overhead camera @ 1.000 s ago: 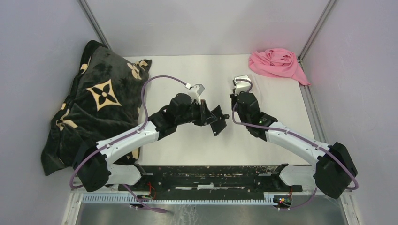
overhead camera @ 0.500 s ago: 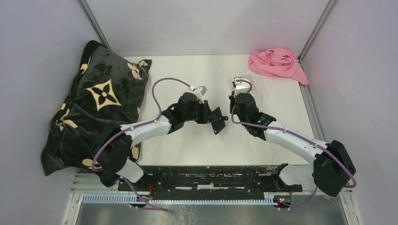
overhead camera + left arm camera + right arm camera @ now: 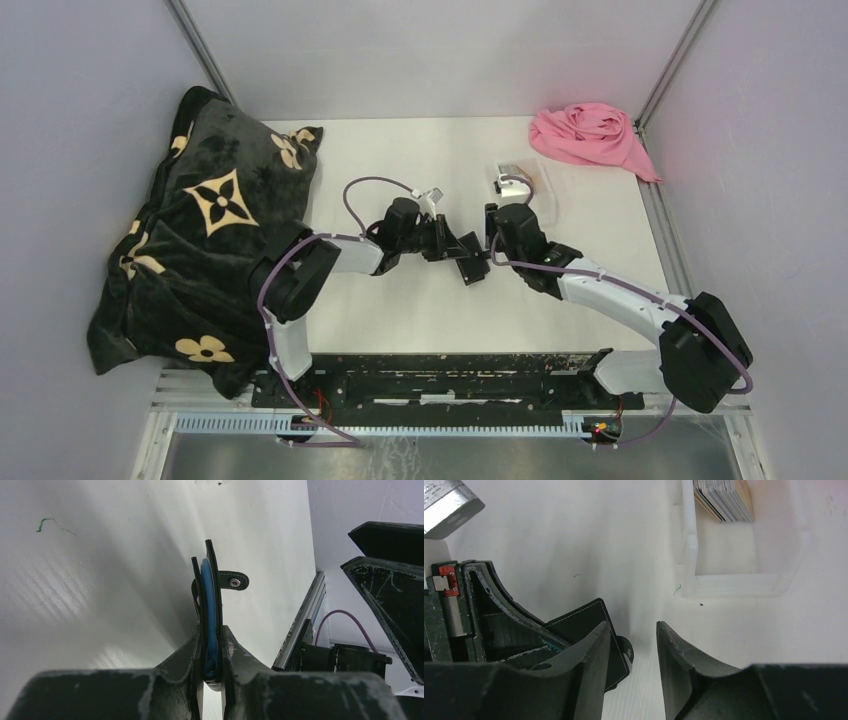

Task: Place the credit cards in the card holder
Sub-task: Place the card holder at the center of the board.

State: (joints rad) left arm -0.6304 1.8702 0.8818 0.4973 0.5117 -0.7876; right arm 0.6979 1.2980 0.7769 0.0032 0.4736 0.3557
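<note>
Just now the right gripper (image 3: pixel 633 630) has sprung apart. A second ago its jaws were pressed together; now they stand open with the edge of the card holder and bare table showing between them. The left gripper (image 3: pixel 212 635) is clamped on the card holder (image 3: pixel 209 570), which it carries edge-on with its strap and metal stud (image 3: pixel 234 582) sticking out to one side. The left arm has also folded in, bringing the holder up against the right gripper, and the black leaf (image 3: pixel 589 617) sits just beside its left finger.

A blue layer shows between the holder's two leaves, but I cannot tell whether it is lining or a card. My reading is that the right gripper has either let go of a card at the holder or is opening for the next pick. Either way the job is far from done, because the credit cards (image 3: pixel 724 497) are stacked on edge in the clear tray (image 3: pixel 724 582), beyond the right gripper and well apart from the holder.

By count there are two grippers, one card holder and one tray. There is one stack of cards, too tightly packed to number. One pink cloth (image 3: pixel 585 135) lies at the far right corner of the table (image 3: pixel 420 150), and one dark patterned blanket (image 3: pixel 215 210) lies at the left.
</note>
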